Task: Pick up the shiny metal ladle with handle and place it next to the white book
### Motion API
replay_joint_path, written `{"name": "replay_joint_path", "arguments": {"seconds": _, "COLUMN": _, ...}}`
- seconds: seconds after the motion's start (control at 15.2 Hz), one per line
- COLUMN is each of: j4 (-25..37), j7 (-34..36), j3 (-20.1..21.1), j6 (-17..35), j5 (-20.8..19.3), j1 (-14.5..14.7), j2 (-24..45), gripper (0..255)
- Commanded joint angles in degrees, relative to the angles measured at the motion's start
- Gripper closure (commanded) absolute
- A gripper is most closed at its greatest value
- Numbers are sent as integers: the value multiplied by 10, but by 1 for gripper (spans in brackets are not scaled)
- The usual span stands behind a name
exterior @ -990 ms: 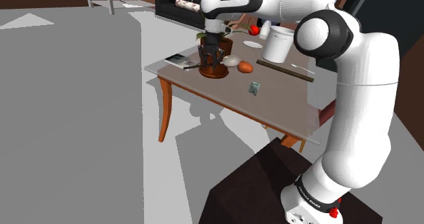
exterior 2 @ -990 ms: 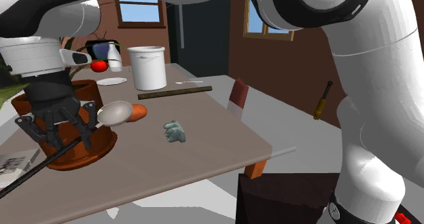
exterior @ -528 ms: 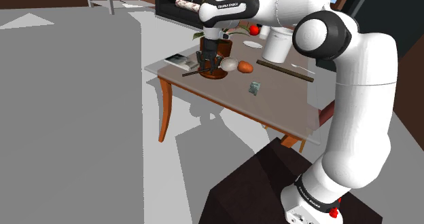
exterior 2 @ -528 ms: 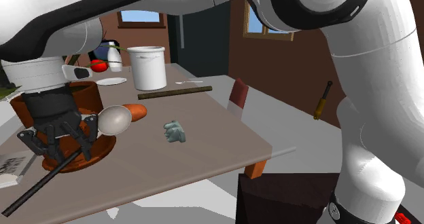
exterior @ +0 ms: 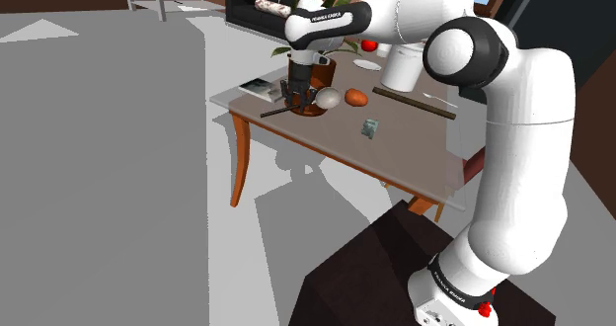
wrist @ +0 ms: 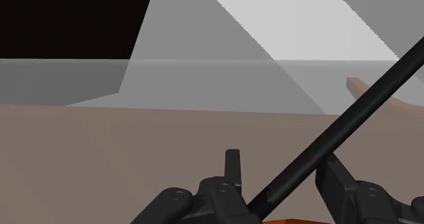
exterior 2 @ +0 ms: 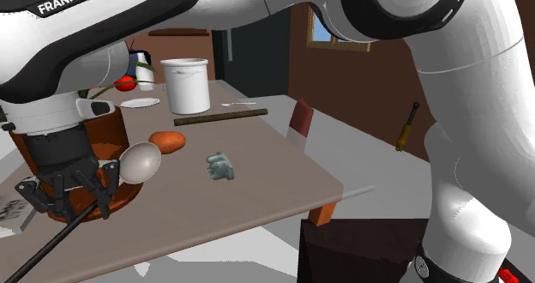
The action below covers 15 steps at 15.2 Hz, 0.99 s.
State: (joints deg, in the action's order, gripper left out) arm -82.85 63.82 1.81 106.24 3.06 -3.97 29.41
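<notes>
The table (exterior: 405,141) carries everything, and I place things by the brown flower pot (exterior 2: 124,197) that stands on it. The white book (exterior: 257,86) lies flat near the pot, on the shoulder view's left of it, close to the table's corner.

The ladle (exterior 2: 140,163) is off the table, slung across the front of the pot. Its pale rounded bowl hangs just beside the pot's wall, and its long black handle (wrist: 340,127) slants down and away from the pot, out past the table's edge.

My gripper (exterior 2: 73,206) hangs in front of the pot. Its fingers (wrist: 233,163) are closed in a pinch on the handle, a short way back from the bowl.

I judge the ladle stiff and fairly light, with most of its weight in the bowl. The handle looks thin, round and smooth, so it could twist or slide in the pinch and let the bowl swing down. Holding close to the bowl, as I do now, seems the best place, since it sits nearest the balance point. It should stand being set down without damage.
</notes>
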Motion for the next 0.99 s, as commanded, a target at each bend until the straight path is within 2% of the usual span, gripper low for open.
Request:
{"name": "replay_joint_path", "arguments": {"seconds": 0.0, "j4": -15, "j7": -2, "j3": -6, "j6": 17, "j5": -2, "j1": -7, "j2": 19, "gripper": 255}}
{"name": "replay_joint_path", "arguments": {"seconds": 0.59, "j4": -18, "j7": -2, "j3": -4, "j6": 23, "j5": -3, "j1": -9, "j2": 22, "gripper": 255}}
{"name": "replay_joint_path", "arguments": {"seconds": 0.66, "j4": -29, "j7": -2, "j3": -3, "j6": 26, "j5": -3, "j1": -9, "j2": 14, "gripper": 0}}
{"name": "replay_joint_path", "arguments": {"seconds": 0.79, "j4": -33, "j7": -5, "j3": -4, "j6": 27, "j5": -3, "j1": -12, "j2": 11, "gripper": 0}}
{"name": "replay_joint_path", "arguments": {"seconds": 0.86, "j4": -15, "j7": -2, "j3": -4, "j6": 21, "j5": -4, "j1": -9, "j2": 24, "gripper": 0}}
{"name": "replay_joint_path", "arguments": {"seconds": 0.92, "j4": -40, "j7": -5, "j3": -4, "j6": 30, "j5": -3, "j1": -12, "j2": 7, "gripper": 0}}
